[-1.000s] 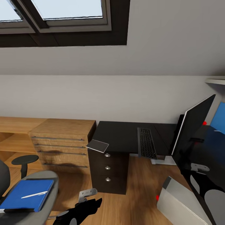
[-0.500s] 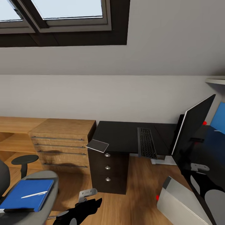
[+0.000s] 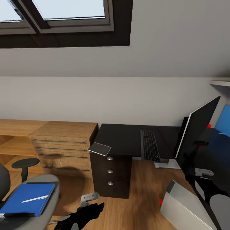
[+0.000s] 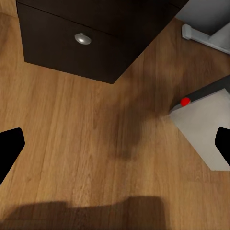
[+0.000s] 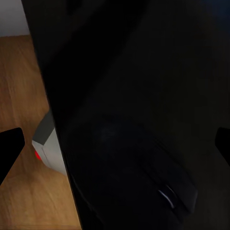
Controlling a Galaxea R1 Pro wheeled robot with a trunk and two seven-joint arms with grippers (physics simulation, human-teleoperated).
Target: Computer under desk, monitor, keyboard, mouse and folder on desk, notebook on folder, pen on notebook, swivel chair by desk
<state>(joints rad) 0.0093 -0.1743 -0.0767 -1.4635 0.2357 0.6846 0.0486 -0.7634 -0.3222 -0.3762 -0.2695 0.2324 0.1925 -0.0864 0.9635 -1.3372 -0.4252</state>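
The black desk (image 3: 126, 138) carries the slim keyboard (image 3: 149, 146), with the grey notebook (image 3: 99, 149) overhanging its front left corner. The monitor (image 3: 195, 135) stands on the desk's right wing. On the floor, the grey computer (image 3: 187, 206) lies tilted with its red light showing. The swivel chair (image 3: 48, 195) at lower left holds the blue folder (image 3: 25, 199) with the white pen (image 3: 35, 199) on it. My left gripper (image 4: 115, 148) hangs open over bare floor near the drawer unit. My right gripper (image 5: 115, 148) is open above the dark mouse (image 5: 158, 177) on the desk top.
A light wooden drawer cabinet (image 3: 64, 143) and low shelf stand left of the desk against the wall. A blue panel (image 3: 224, 121) sits behind the monitor. Skylight windows (image 3: 64, 12) are overhead. Open wood floor (image 3: 143, 191) lies between chair, drawer unit and computer.
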